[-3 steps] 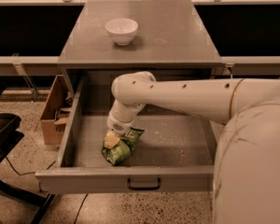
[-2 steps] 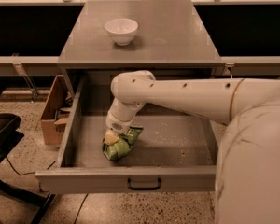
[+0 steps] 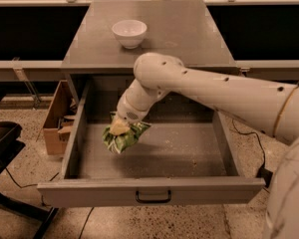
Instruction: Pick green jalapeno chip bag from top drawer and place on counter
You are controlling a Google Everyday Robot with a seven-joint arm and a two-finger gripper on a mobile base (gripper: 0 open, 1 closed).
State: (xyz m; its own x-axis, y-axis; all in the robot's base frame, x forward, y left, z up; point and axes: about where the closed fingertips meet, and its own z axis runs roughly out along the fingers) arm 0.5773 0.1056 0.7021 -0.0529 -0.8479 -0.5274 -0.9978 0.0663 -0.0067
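The top drawer (image 3: 154,190) is pulled fully open below the counter (image 3: 189,39). My gripper (image 3: 118,128) hangs over the drawer's left half, shut on the green jalapeno chip bag (image 3: 123,138). The crumpled bag dangles below the gripper, lifted off the speckled drawer floor. The fingers are mostly buried in the bag's top. My white arm reaches in from the right, crossing over the drawer's back edge.
A white bowl (image 3: 129,32) stands just left of the counter's middle. A brown cardboard box (image 3: 56,118) sits on the floor left of the drawer. A black chair base (image 3: 2,148) is at far left. A cable (image 3: 254,143) runs on the floor at right.
The gripper has risen with the chip bag, which lay on the drawer floor before and now hangs above it. The arm's elbow has lifted too.
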